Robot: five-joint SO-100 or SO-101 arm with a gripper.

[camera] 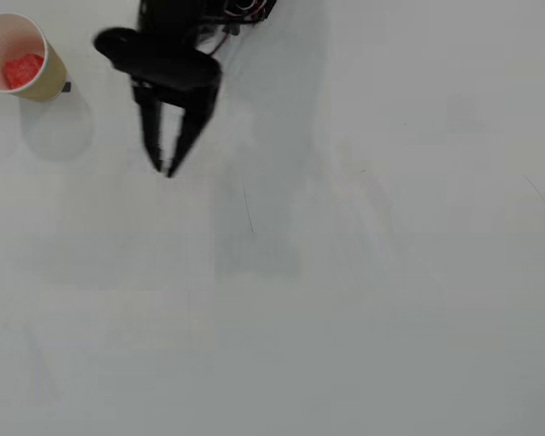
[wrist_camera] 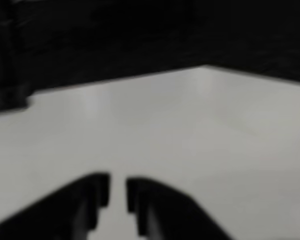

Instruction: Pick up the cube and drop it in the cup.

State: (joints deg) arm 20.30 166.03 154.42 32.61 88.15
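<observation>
In the overhead view the cream-tan cup (camera: 49,78) stands at the far top left. The red cube (camera: 23,69) lies inside it on the white bottom. My black gripper (camera: 163,169) hangs to the right of the cup, well apart from it, pointing down the picture. Its two fingers taper together until the tips almost touch, and nothing is between them. The wrist view shows only the two dark fingertips (wrist_camera: 118,192) with a narrow slit between them over bare white table; neither cup nor cube appears there.
The white table (camera: 345,272) fills the overhead view, with faint scratches. A small dark mark (camera: 65,87) sits beside the cup's base. In the wrist view the table's far edge (wrist_camera: 140,77) meets a dark background.
</observation>
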